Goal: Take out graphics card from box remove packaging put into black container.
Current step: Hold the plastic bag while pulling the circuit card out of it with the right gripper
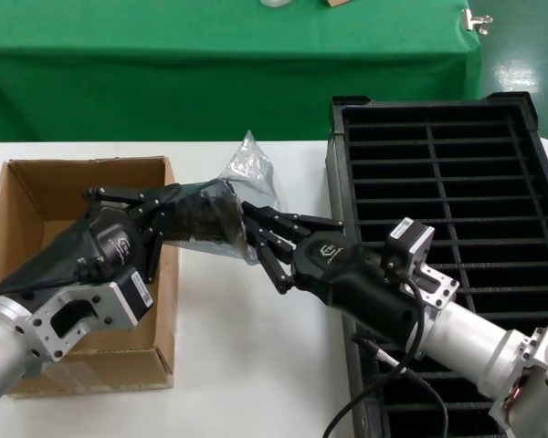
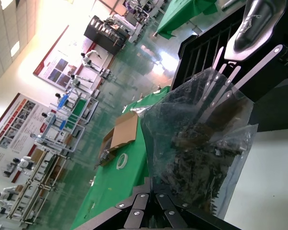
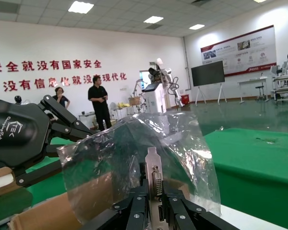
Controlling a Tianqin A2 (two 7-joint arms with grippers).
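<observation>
packaging (image 1: 247, 173): glossy, crinkled clear plastic
graphics card (image 3: 154, 179): silver metal bracket
box (image 1: 36, 196): matt brown corrugated cardboard
black container (image 1: 457, 173): black plastic
counter (image 1: 247, 365): smooth white

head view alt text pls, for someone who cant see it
Both grippers, left gripper and right gripper, hold the bagged graphics card in its packaging above the table, between the box and the black container.

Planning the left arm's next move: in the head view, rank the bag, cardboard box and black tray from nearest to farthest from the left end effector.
1. Bag: held between both end effectors, at the left end effector.
2. Cardboard box: directly beneath, left side.
3. Black tray: far right.
</observation>
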